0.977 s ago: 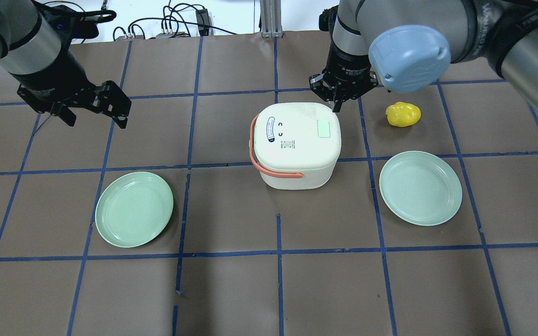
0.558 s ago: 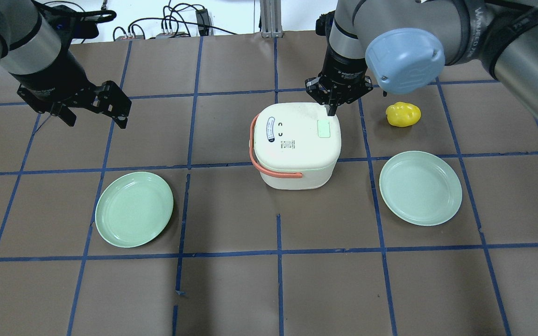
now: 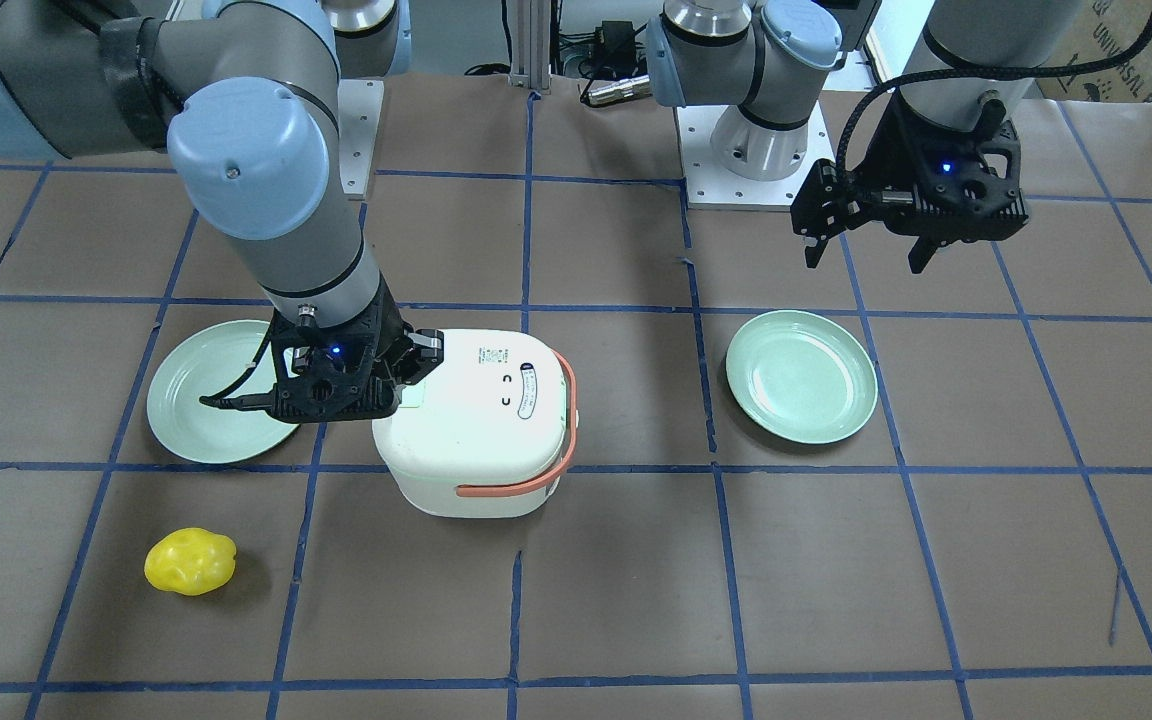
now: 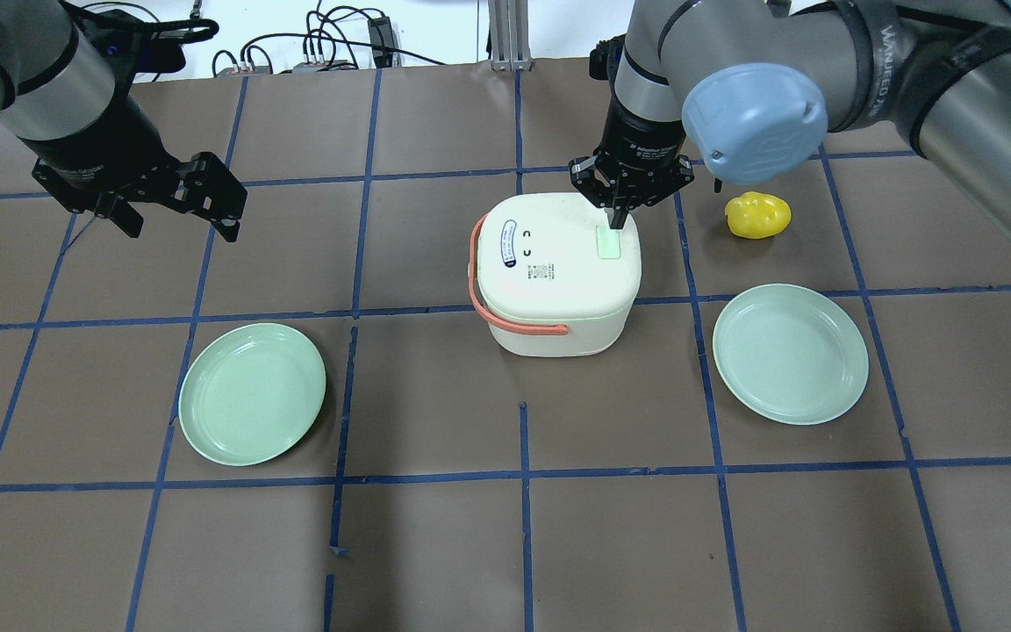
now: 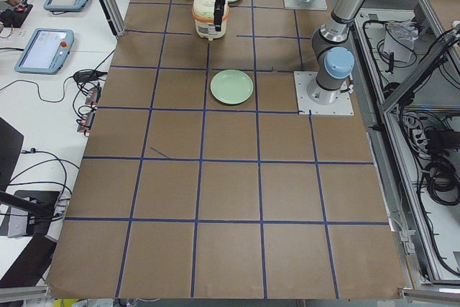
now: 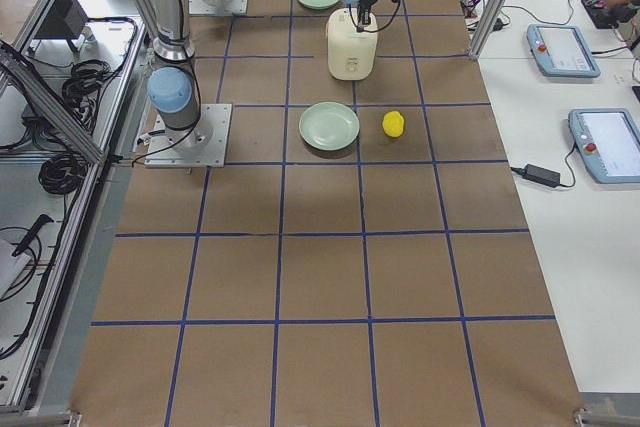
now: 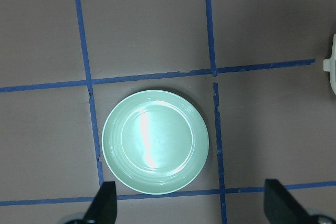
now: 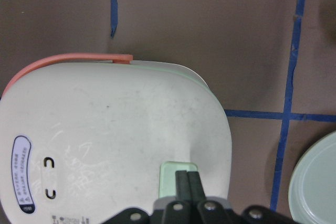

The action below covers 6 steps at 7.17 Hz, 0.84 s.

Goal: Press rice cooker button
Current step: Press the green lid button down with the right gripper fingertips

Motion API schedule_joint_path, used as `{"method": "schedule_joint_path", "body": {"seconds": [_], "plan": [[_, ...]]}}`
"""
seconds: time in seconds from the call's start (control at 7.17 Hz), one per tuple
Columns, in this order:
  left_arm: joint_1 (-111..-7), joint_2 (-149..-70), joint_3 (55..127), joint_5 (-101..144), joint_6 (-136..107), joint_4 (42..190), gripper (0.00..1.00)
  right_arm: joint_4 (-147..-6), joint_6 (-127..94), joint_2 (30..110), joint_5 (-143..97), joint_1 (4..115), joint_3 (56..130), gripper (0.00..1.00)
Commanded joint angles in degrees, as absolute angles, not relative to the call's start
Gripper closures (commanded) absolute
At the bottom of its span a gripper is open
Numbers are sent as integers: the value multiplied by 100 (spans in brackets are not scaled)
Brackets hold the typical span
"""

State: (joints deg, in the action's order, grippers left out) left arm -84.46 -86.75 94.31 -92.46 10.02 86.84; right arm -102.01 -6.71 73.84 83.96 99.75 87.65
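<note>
The white rice cooker (image 4: 558,272) with an orange handle stands mid-table. Its pale green button (image 4: 610,246) is on the lid's right side. My right gripper (image 4: 615,219) is shut and points straight down. Its fingertips (image 8: 188,182) sit at the far edge of the button (image 8: 170,170), and I cannot tell whether they touch it. In the front view the gripper (image 3: 406,395) hides most of the button. My left gripper (image 4: 181,224) is open and empty, hovering far to the cooker's left. It looks down on a green plate (image 7: 155,141).
Two pale green plates lie on the brown paper, one front left (image 4: 251,393) and one front right (image 4: 791,354) of the cooker. A yellow lumpy object (image 4: 758,215) lies just right of my right gripper.
My right gripper has moved left and nearer, from beyond the lid's far right corner to over the green button. The left arm has not moved.
</note>
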Motion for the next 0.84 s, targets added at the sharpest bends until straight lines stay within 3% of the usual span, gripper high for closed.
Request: {"method": "schedule_joint_path", "body": {"seconds": [0.0,0.7], "plan": [[-8446,-8675,9431,-9246,1002,8684,0,-10204,-624,7322,8350,9976,8815,92],[-8446,-8675,9431,-9246,1002,8684,0,-10274,-633,7234,8341,9976,8815,92]]}}
